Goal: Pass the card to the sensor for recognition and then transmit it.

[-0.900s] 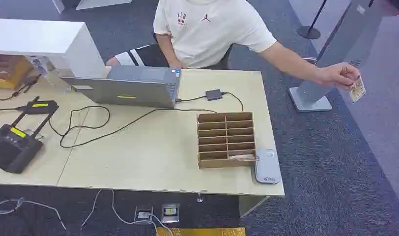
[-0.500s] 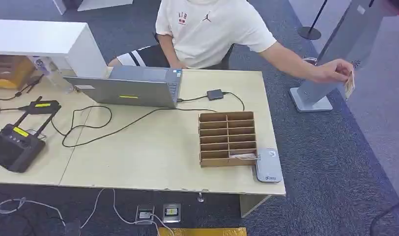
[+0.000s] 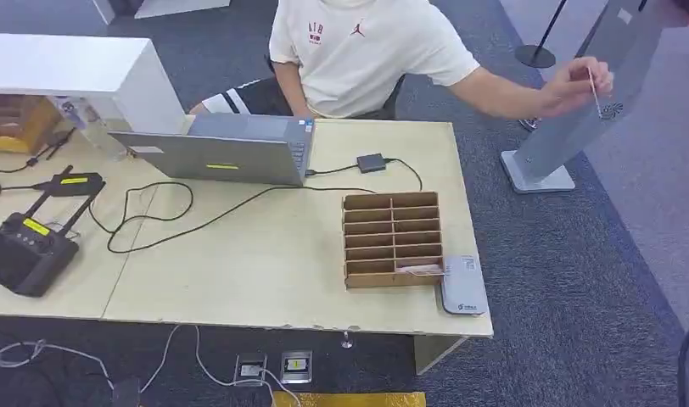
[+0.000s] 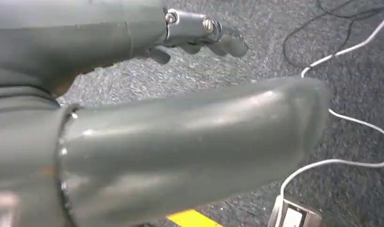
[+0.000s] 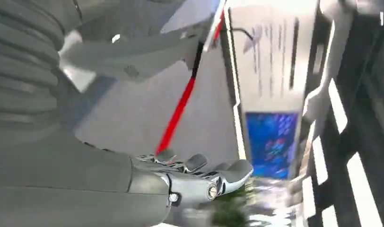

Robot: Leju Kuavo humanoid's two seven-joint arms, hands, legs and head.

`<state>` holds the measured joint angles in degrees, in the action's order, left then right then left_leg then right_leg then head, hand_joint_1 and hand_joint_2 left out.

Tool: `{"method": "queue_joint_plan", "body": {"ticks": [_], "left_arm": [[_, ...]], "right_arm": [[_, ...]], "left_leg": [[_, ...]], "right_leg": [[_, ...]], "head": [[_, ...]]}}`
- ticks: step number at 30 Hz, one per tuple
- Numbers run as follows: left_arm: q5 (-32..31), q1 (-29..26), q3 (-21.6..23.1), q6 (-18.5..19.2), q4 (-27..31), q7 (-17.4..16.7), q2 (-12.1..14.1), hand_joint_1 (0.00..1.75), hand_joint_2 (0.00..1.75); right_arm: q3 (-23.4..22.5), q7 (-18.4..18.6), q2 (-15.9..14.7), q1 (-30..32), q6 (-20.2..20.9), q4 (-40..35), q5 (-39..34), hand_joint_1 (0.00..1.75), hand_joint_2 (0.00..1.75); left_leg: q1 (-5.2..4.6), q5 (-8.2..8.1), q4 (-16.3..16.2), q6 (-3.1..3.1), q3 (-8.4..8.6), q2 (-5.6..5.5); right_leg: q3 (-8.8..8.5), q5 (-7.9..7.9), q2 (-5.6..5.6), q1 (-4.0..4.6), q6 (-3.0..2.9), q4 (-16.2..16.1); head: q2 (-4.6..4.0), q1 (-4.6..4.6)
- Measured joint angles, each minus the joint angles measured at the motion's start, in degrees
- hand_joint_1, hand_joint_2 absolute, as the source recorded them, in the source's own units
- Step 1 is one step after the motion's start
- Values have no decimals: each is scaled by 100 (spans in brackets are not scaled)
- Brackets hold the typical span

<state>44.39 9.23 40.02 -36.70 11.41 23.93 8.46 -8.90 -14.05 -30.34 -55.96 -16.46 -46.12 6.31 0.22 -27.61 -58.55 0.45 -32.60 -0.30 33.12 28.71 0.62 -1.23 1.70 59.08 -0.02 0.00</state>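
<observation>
A person in a white shirt sits behind the table and holds a card (image 3: 594, 89) edge-on against the slanted grey stand (image 3: 570, 127), just above its round sensor mark (image 3: 612, 110). Another card (image 3: 419, 270) lies in the lowest right slot of the cardboard sorter (image 3: 392, 240). A flat grey reader (image 3: 462, 287) sits beside the sorter at the table's front right corner. My left hand (image 4: 190, 146) hangs over the carpet with its fingers (image 4: 213, 40) loosely apart, holding nothing. My right hand (image 5: 180, 182) is raised with fingers stretched out and apart, nothing in them.
A laptop (image 3: 222, 151), a small black adapter (image 3: 371, 162) and looping black cables lie on the table (image 3: 265, 271). A black controller (image 3: 23, 254) sits at the left. White cables and a floor socket (image 3: 273, 369) lie under the front edge.
The person's hand has lifted the card from low beside the stand up to its panel near the sensor mark, turning it edge-on. The camera shifted slightly.
</observation>
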Motion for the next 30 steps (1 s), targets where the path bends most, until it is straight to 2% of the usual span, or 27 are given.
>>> {"method": "queue_joint_plan", "body": {"ticks": [4,6,10,14,20,30], "left_arm": [[-96,9,11,13,0,0,50,0,0],[-118,8,13,17,0,4,70,0,0],[-173,1,22,35,0,4,83,0,0],[-249,11,55,77,-4,9,136,0,0],[-343,-11,153,131,-7,13,171,0,0],[-503,69,302,127,-7,4,186,0,0]], "right_arm": [[1180,2,109,6,210,-327,1405,0,175],[1505,9,155,33,264,-441,1697,0,175],[1857,42,201,98,321,-548,2082,0,175],[2585,13,236,308,476,-898,2978,0,175],[3076,70,288,523,721,-1212,3371,0,175],[3246,315,140,1119,994,-1649,3382,0,175]], "left_leg": [[3,2,0,-4,3,-3],[3,2,0,-4,-1,-18],[4,3,-1,-4,-14,-47],[4,-2,-1,-11,-6,-19],[9,-2,-1,-12,-9,-32],[9,-3,-1,-12,-9,-22]], "right_leg": [[2,0,1,3,0,-1],[2,2,16,3,-2,-2],[3,3,41,4,-3,-4],[10,3,10,4,-3,-5],[11,6,27,10,-7,-6],[15,6,18,10,-8,-8]], "head": [[0,-2],[0,-2],[0,2],[0,-2],[0,2],[0,2]]}}
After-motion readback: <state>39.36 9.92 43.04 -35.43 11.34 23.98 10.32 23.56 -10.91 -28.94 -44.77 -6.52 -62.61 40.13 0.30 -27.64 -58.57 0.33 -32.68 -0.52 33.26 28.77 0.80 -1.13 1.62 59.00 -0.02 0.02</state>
